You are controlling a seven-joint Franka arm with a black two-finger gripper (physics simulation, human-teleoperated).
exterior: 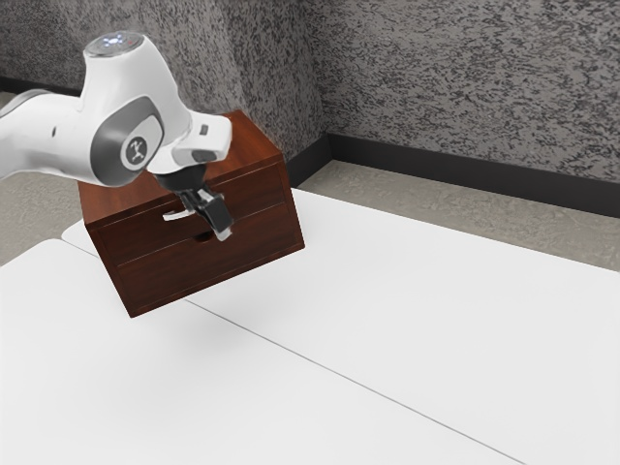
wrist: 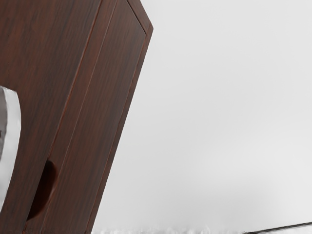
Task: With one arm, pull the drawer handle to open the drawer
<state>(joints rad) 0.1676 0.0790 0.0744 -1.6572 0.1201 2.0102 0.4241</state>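
Jaws gape beside curved silver handle (exterior: 175,215) on dark wood-grain drawer (exterior: 136,232).

Across the upper frame stand speckled grey walls (exterior: 465,68) with a black baseboard (exterior: 484,167), above a beige floor (exterior: 504,208) and a smooth white tabletop (exterior: 407,329).

You see a drawer cabinet (exterior: 194,247) of dark reddish wood, fine-grained and smooth with a soft sheen. Its handle (exterior: 174,215) looks like pale silvery metal. The table (exterior: 436,320) is smooth matt white, the far wall (exterior: 465,68) rough speckled grey, and the arm's shell (exterior: 116,97) glossy white plastic.
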